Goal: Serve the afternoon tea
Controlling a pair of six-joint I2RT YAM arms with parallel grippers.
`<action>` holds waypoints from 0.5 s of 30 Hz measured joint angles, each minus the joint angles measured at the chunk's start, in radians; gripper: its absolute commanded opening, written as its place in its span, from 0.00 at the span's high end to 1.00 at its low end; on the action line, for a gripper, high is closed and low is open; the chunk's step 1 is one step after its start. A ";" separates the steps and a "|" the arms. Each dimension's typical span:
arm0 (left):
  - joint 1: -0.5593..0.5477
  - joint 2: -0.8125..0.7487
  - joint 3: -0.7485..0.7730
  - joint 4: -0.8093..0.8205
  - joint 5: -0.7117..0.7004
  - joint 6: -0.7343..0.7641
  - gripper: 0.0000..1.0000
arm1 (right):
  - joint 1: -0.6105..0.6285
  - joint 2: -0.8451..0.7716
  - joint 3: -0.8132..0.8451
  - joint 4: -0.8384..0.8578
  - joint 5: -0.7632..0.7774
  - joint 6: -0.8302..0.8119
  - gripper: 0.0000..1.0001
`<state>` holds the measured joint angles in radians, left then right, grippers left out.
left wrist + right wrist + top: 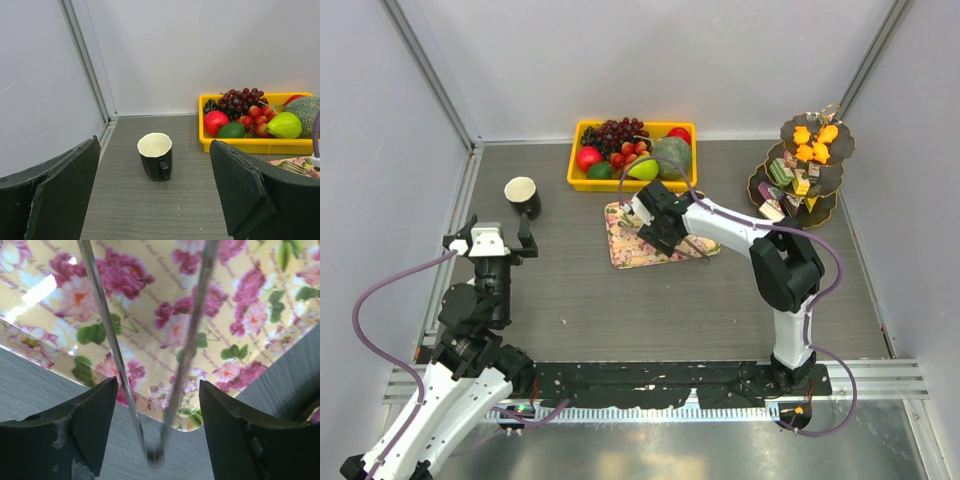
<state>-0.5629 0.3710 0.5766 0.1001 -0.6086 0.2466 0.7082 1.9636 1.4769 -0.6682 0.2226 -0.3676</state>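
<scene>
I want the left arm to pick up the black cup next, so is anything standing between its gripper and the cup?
Nothing visible. The black cup stands alone on bare tabletop straight ahead of the open left gripper; the yellow fruit crate sits off to the right.

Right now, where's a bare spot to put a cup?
Bare table lies between the black cup and the floral tray, and along the tray's near side. It's crowded around the fruit bin and tiered stand.

The tongs blur at their hinge, and the floral tray runs off the view's top and sides.
</scene>
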 measured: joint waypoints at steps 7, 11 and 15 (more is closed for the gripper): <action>0.000 0.000 0.000 0.000 0.000 0.000 0.01 | -0.035 -0.182 -0.058 0.007 0.057 0.064 0.11; 0.000 0.000 0.000 0.000 0.000 0.000 0.01 | -0.080 -0.352 -0.102 0.011 0.098 0.142 0.03; 0.000 0.000 0.000 0.000 0.000 0.000 0.01 | -0.131 -0.497 -0.155 0.000 0.151 0.238 0.04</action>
<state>-0.5629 0.3710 0.5766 0.1001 -0.6083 0.2466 0.5774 1.4670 1.3220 -0.6678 0.3737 -0.1291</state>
